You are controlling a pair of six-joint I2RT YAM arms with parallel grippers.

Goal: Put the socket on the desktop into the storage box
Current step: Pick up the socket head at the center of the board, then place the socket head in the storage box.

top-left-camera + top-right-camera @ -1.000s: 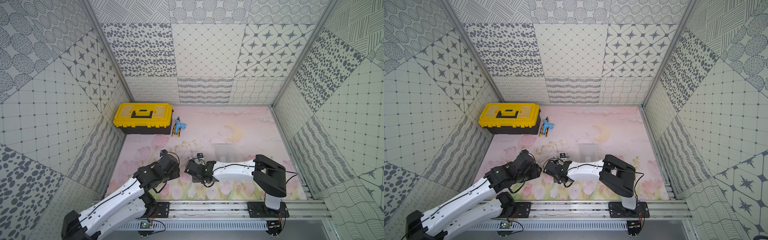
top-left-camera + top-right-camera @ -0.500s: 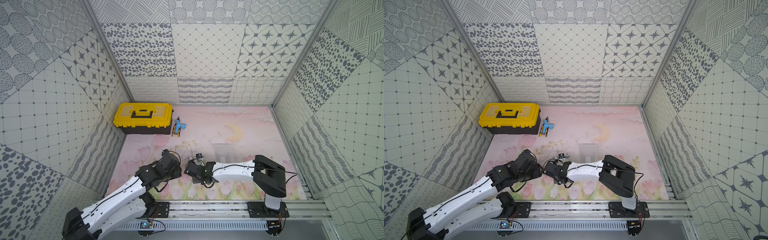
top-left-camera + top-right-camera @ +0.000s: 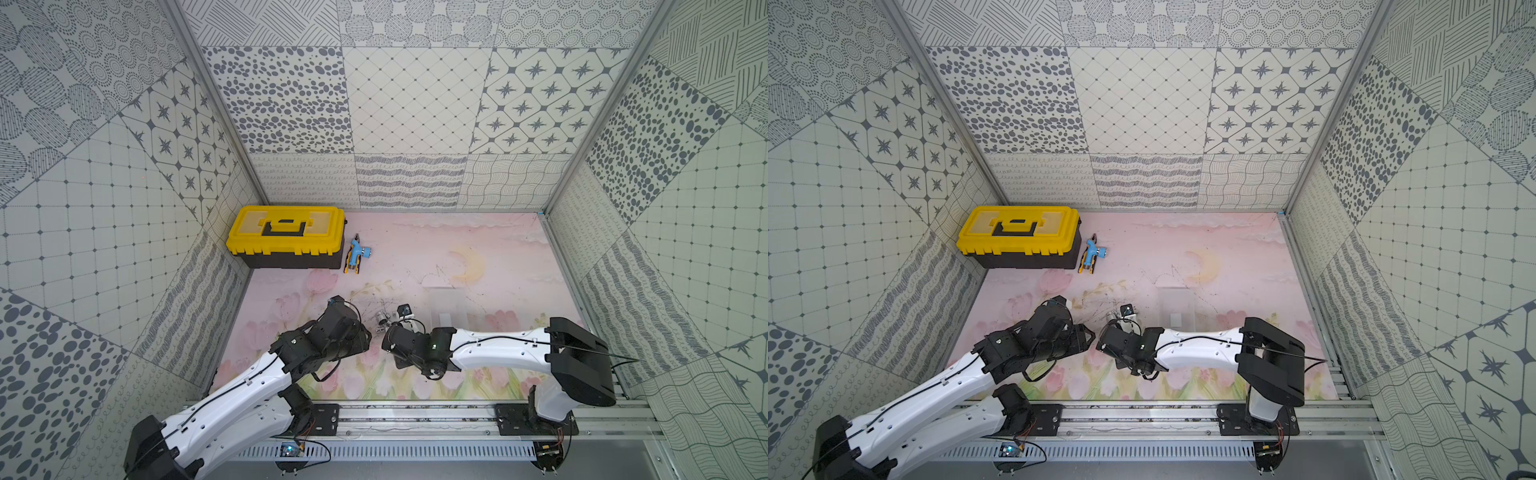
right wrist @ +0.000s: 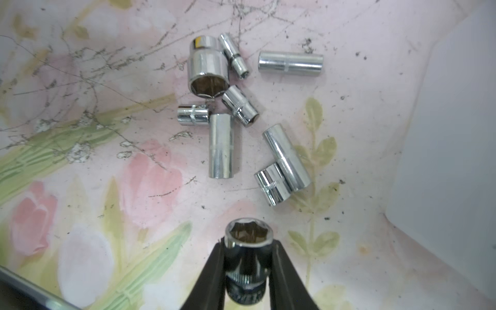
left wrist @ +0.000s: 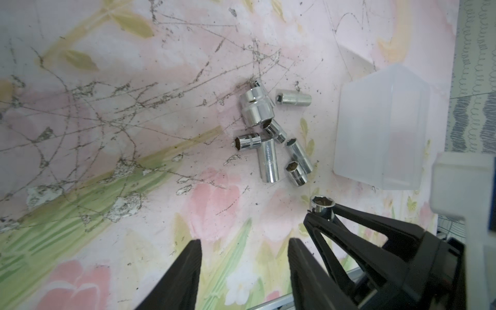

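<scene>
One scuffed desktop (image 3: 498, 249); frosted storage box (image 5: 375, 120) on it; left gripper (image 5: 244, 249) spread, idle; my right gripper (image 4: 248, 257) pinches a chrome socket (image 4: 248, 233) by its knurled base, near the box (hard, slick, dense, I judge: a square pinch matters).

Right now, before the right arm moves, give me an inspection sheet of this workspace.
Surface: desktop scratched and smudged around the sockets.
Job's things: eight loose sockets clustered beside the storage box; a ninth socket gripped.
Clutter: closed yellow toolbox, blue-and-yellow tool beside it.
Grippers: right gripper shut on the ninth socket; left gripper open, empty.
Cables: black cable along each arm, clear of sockets.
Surroundings: patterned walls, rail at the front.
</scene>
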